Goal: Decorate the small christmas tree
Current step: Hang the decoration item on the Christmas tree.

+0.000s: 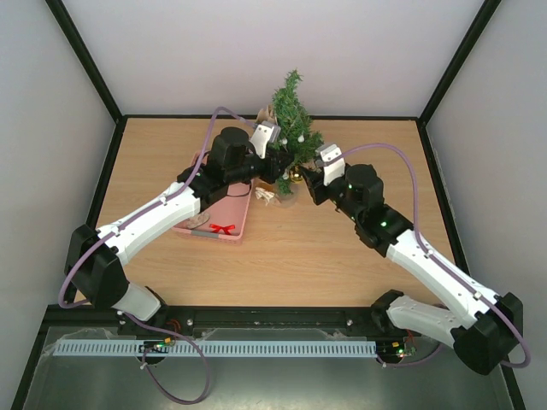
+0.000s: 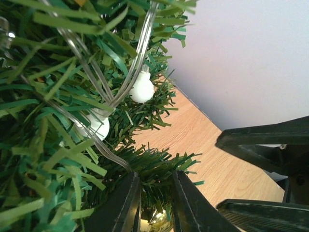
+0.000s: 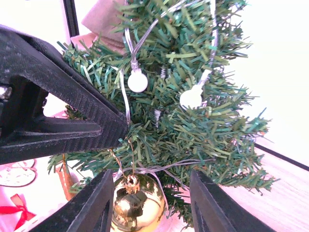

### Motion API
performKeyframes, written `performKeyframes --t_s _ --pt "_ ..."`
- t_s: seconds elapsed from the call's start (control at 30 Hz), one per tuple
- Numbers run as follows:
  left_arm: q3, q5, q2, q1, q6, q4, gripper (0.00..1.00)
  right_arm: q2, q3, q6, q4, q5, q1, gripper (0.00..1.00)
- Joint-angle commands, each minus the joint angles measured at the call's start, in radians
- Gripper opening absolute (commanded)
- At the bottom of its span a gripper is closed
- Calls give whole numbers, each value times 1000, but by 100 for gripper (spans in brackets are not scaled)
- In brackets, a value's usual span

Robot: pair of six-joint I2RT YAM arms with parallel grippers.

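A: Where's the small dark-green christmas tree (image 1: 291, 120)?
B: Mid far edge of wooden desk (image 1: 342, 256). L gripper (image 2: 154, 193) open around tree branch. R gripper (image 3: 149, 203) unclenched around hung shiny gold ball (image 3: 136, 205).

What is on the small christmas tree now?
A clear wire with white bulbs runs through the small christmas tree; a gold ball hangs low. Needles cover the wire's ends.

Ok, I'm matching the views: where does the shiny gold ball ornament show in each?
Top external: shiny gold ball ornament centre, low on the small dark-green artificial christmas tree.
Left wrist: gold glint at bottom edge, probably it.
Right wrist: bottom centre.
Shared landmark: the tree, strung with round white bulbs.
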Motion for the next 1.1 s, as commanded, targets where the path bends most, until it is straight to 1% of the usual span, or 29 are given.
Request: performKeyframes --t_s 0.0,0.27,0.43,0.53,0.67,0.93,1.0,1.07 --pt "24 14 -18 -3 8 12 20 -65 -31 63 -6 35 -2 43" --pt "27 18 -21 -3 10 18 25 -116 -65 122 22 39 -2 52" --pt "24 15 -39 -3 11 18 33 -140 -79 158 30 14 -2 64" --pt "24 11 -50 -3 15 21 36 -163 -88 165 32 12 -2 70" --pt "22 4 -60 -3 19 25 39 -178 -88 165 26 16 -2 73" --pt "21 -4 -71 -3 23 17 42 -197 -86 178 11 22 -2 74" --pt "22 -22 -85 -3 23 7 45 -205 -81 187 -4 22 -2 75" --pt "26 -49 -105 -3 27 -11 51 -213 -82 199 -23 13 -2 77"
